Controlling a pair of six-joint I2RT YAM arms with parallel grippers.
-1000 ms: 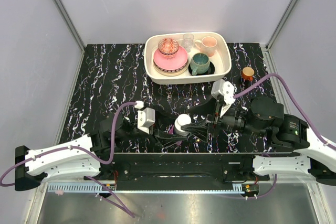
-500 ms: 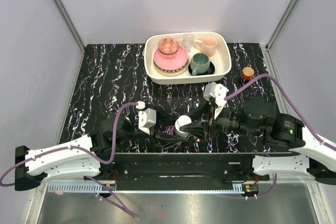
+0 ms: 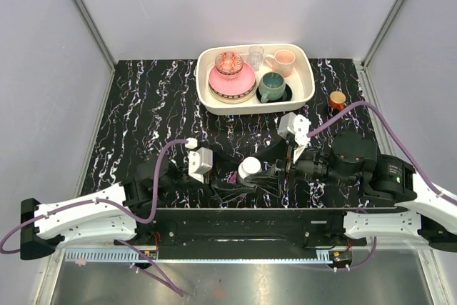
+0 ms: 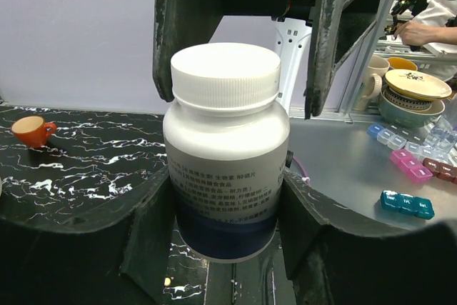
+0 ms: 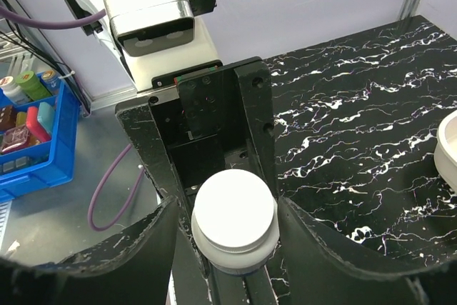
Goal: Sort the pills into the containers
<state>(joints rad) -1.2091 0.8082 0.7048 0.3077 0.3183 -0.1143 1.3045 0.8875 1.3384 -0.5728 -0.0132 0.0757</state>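
Left jaws clamped on white bottle [image 4: 225,155], at its body. Right jaws straddle its cap [image 5: 234,208]; gripping or loose, cannot tell. Magenta pill box [image 3: 233,176] on bench [image 3: 143,119], just left of bottle, partly hidden.

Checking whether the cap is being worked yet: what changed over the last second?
The right gripper moved left to the white bottle and now straddles its cap. The left gripper kept holding the bottle; the tray and small orange cup stayed put.
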